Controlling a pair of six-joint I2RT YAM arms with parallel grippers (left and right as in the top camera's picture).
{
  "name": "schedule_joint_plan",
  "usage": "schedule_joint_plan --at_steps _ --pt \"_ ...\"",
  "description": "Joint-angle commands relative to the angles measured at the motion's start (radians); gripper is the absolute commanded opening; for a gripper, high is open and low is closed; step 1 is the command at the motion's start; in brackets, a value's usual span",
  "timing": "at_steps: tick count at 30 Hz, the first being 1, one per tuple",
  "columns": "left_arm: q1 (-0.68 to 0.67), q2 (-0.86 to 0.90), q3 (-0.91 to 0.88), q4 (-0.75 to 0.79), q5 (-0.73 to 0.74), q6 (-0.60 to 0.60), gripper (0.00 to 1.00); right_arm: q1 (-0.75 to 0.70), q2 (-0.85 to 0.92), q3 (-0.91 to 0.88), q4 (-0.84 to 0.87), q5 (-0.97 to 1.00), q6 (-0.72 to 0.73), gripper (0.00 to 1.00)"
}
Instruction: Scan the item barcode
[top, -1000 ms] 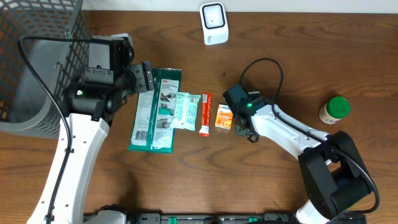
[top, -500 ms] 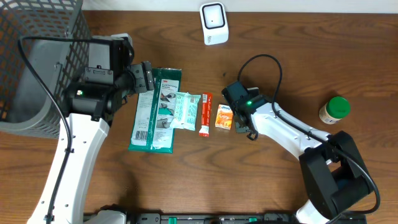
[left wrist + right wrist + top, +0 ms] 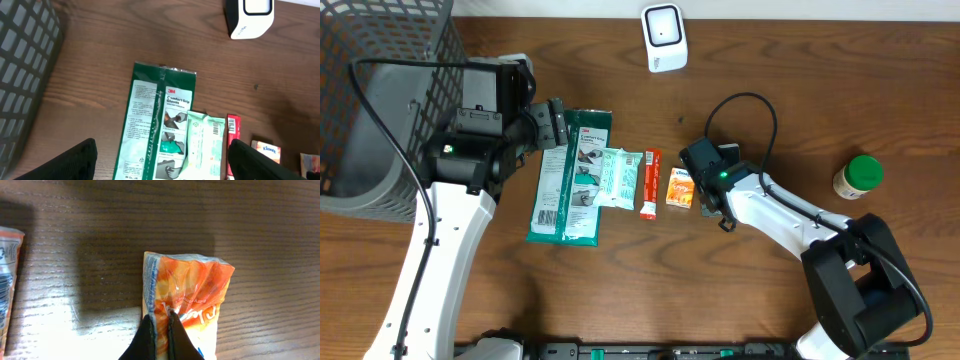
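Right pincer [image 3: 159,330]: we record it closed. Its two black fingertips are pressed together on another orange packet, just to the right of the small orange film-wrapped tissue pack [image 3: 192,295]. That pack lies flat to the right of the long green plastic glove packet [image 3: 570,180], our landmark, with two sachets between them.

Left pincer [image 3: 162,145]: we record it spread wide and holding nothing. It sits at the glove packet's upper left corner, and in the wrist view one finger shows on either side of the packet.

Brown wood-grain table [image 3: 620,290]: it carries every item listed here.

Grey wire-mesh basket [image 3: 380,90]: we place it well to the left of the glove packet, beyond the left arm.

Glove packet: it lies flat and lengthwise, printed side up, with dark lettering.

White boxy scanner with a dark window [image 3: 663,38]: we place it up and to the right of the glove packet, well apart, near the table's far edge.

Pale mint plastic sachet [image 3: 617,178]: it overlaps the glove packet's right edge, and a barcode shows on it.

White bottle with a green cap [image 3: 858,177]: it stands far to the right of the glove packet, beyond the right arm.

Narrow red stick sachet [image 3: 649,183]: it lies to the right of the glove packet, just beside the mint sachet and near the orange pack.
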Motion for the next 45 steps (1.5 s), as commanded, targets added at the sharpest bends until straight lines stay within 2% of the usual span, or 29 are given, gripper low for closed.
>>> schedule_joint_plan --at_steps 1,8,16,45 --pt "0.000 0.000 -0.002 -0.002 -0.005 -0.006 0.84 -0.004 -0.023 0.035 -0.015 -0.129 0.003 0.01" --pt "0.000 0.000 -0.002 -0.002 -0.005 -0.006 0.84 -0.019 -0.102 0.084 -0.017 -0.264 0.005 0.01" --pt "0.000 0.000 -0.002 -0.002 -0.005 -0.006 0.84 -0.018 -0.203 0.084 -0.018 -0.273 0.005 0.01" --pt "0.000 0.000 -0.002 -0.002 -0.005 -0.006 0.84 -0.024 -0.217 0.084 -0.044 -0.308 -0.020 0.01"
